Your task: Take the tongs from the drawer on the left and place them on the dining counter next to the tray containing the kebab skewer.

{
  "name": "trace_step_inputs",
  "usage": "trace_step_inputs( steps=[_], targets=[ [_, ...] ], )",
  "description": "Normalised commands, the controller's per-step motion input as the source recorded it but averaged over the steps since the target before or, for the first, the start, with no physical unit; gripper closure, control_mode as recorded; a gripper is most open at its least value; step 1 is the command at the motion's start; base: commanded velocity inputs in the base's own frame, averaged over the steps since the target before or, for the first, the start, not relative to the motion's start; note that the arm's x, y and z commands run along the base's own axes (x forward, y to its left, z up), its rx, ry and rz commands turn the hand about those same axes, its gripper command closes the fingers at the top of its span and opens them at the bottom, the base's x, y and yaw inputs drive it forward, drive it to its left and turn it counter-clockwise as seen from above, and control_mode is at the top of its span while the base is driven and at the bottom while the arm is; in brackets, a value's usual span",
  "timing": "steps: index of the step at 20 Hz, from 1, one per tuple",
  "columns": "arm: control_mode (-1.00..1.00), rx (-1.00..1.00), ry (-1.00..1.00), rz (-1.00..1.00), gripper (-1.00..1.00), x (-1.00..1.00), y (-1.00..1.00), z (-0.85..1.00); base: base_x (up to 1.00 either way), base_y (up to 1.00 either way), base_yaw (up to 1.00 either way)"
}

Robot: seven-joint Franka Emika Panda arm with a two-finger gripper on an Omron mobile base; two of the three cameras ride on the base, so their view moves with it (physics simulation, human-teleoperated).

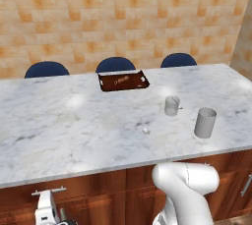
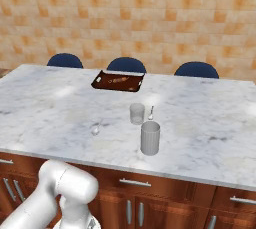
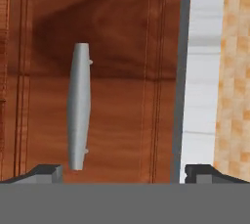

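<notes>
The drawer (image 3: 122, 71) is shut, its red-brown front close before the hand camera. Its silver bar handle (image 3: 79, 106) stands on end there because the hand is rolled. My gripper (image 3: 124, 173) is open, fingertips wide apart, a short way off the front, with the handle nearer the left tip. From the left base camera the same handle (image 1: 49, 190) sits under the dining counter (image 1: 69, 126), my white hand just below it. The dark brown tray (image 1: 123, 80) (image 2: 118, 81) holds the kebab skewer (image 1: 120, 78) (image 2: 118, 79) at the far edge. The tongs are hidden.
A clear glass (image 1: 172, 105) (image 2: 137, 113), a grey cup (image 1: 204, 123) (image 2: 150, 138) and a tiny silvery utensil (image 1: 144, 128) (image 2: 95, 129) stand on the marble. Blue stools (image 1: 115, 65) line the far side before a tiled wall. More drawer handles (image 2: 134, 182) run below the counter.
</notes>
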Motion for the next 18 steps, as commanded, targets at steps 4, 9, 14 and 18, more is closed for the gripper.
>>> trace_step_inputs(
  steps=[4,9,14,18],
  targets=[
    [-1.0,0.0,0.02,0.1,-1.0,0.04,0.28,-0.06,0.0,0.0,0.0],
    [-1.0,0.0,0.02,0.03,-1.0,0.4,0.0,0.0,0.0,0.0,0.0],
    [-1.0,0.0,0.0,0.0,-1.0,0.33,0.0,-0.02,0.0,0.0,0.0],
    [-1.0,0.0,0.0,0.0,-1.0,0.15,0.02,-0.23,0.0,0.0,0.0]
  ],
)
